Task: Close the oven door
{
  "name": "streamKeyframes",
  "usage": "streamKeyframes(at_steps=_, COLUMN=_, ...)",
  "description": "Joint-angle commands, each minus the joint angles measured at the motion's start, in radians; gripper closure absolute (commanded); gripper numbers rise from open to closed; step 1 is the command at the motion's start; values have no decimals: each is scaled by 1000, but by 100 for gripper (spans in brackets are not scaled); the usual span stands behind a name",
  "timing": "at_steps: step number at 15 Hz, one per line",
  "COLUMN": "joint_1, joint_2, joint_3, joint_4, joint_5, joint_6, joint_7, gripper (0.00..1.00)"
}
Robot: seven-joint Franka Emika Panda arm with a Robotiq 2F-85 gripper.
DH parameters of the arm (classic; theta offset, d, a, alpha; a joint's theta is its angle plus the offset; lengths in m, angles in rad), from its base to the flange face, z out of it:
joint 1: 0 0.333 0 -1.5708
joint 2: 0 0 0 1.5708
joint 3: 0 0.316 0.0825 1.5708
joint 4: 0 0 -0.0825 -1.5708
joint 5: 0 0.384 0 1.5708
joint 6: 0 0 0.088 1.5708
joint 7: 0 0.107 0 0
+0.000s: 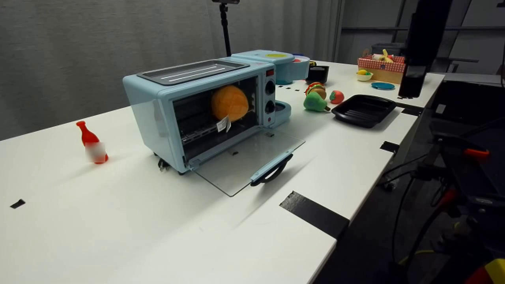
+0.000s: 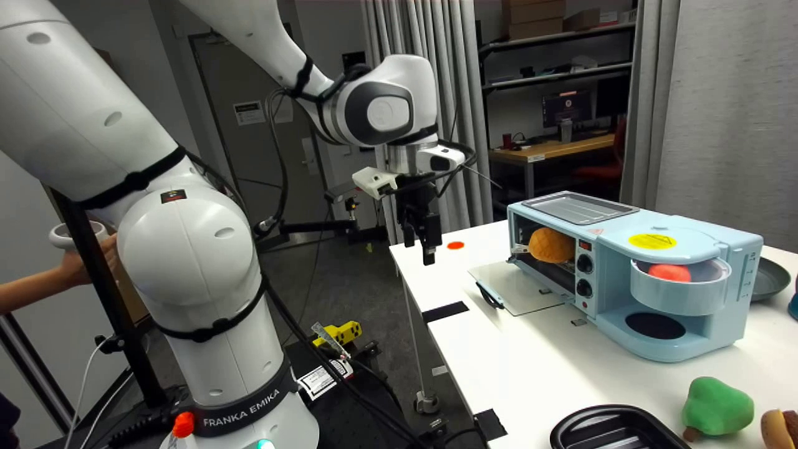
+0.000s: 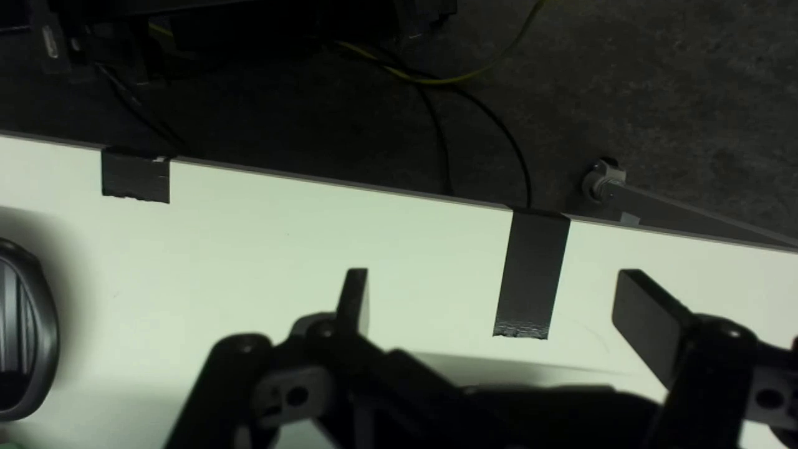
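Light-blue, the toaster oven (image 2: pixel 614 274) is standing with its glass door (image 1: pixel 252 159) open; you're hovering the gripper (image 3: pixel 495 296), jaws gaping wide.

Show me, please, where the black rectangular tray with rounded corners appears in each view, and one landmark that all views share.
In an exterior view: black rectangular tray, right of centre, upper half.
In an exterior view: tray, right of centre, cut off by the bottom edge.
In the wrist view: tray, lower half, cut off by the left edge.
Shared landmark: long black tape strip at the edge of the white table.
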Motion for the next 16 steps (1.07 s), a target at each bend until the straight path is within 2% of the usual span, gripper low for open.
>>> streamKeyframes(at_steps=1, joint_1=-38, joint_2=153, joint_3=48, joint_4=1, joint_5=-90, joint_6=131, joint_7=79, gripper=0)
streamKeyframes(at_steps=5, joint_1=-45, joint_2=326, joint_3=73, joint_4=21, joint_5=-242, joint_6=217, joint_7=187, gripper=0)
streamKeyframes(at_steps=10, joint_1=-8, joint_2=491, joint_3=36, joint_4=112, joint_5=-412, joint_6=257, joint_7=321, gripper=0)
streamKeyframes(at_steps=13, joint_1=15, joint_2=547, joint_3=-4, joint_4=169, joint_5=-469, joint_6=272, joint_7=366, gripper=0)
streamKeyframes(at_steps=16, joint_1=27, joint_2=583, joint_3=-34, joint_4=223, joint_5=-455, joint_6=277, joint_7=346, gripper=0)
